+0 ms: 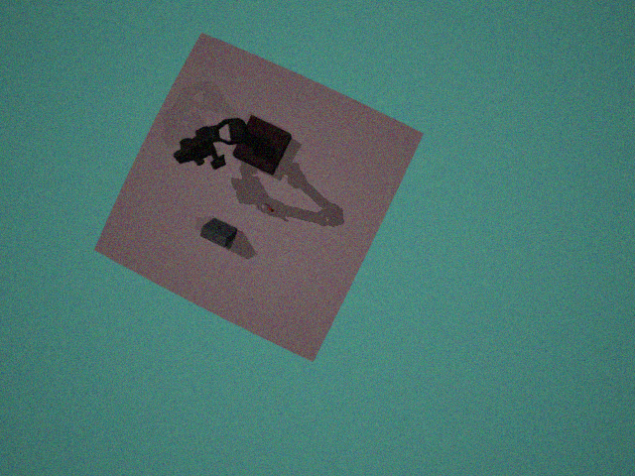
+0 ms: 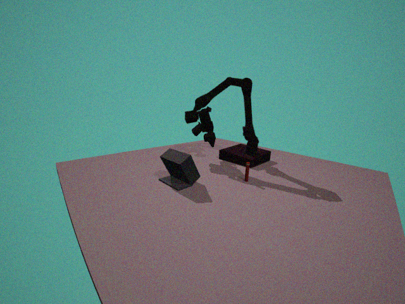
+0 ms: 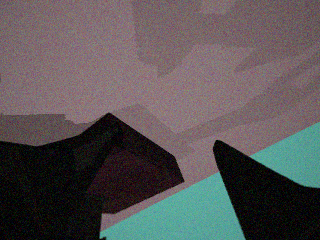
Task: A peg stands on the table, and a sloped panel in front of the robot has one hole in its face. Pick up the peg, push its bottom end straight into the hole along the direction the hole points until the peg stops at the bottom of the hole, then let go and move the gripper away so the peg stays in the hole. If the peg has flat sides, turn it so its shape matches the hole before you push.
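Pincer [image 2: 209, 140] open, aloft; peg [image 2: 247, 171] upright.

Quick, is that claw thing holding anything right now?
Gripper: open, holding nothing; the red peg stands untouched on the table.

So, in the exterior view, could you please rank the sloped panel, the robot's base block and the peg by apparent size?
1. Sloped panel, though it sits nearer the camera, so its lead over the base is unsure.
2. Base block.
3. Peg, clearly the smallest.
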Tool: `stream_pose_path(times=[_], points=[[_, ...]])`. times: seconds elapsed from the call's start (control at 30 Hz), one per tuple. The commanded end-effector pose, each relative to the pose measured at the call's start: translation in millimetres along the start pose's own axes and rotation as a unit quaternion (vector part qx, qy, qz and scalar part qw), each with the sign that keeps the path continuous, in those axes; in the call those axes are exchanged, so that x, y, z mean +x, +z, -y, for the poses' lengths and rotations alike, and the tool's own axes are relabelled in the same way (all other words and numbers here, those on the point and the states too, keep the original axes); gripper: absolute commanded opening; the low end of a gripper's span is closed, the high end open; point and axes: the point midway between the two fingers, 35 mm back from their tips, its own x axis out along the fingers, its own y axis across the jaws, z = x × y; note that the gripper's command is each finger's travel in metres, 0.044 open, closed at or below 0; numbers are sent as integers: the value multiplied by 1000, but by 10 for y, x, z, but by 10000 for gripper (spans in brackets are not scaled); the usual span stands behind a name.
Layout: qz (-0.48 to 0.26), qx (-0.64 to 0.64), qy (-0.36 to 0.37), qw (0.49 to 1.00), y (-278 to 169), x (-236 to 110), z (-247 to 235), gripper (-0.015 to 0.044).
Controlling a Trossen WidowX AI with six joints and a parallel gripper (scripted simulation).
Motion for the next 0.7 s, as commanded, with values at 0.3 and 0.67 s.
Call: stream_pose_path(times=[0.3,0.67], points=[[40,-8,-1,999,111,-165,-380,440],[76,-5,8,997,165,-322,-723,440]])
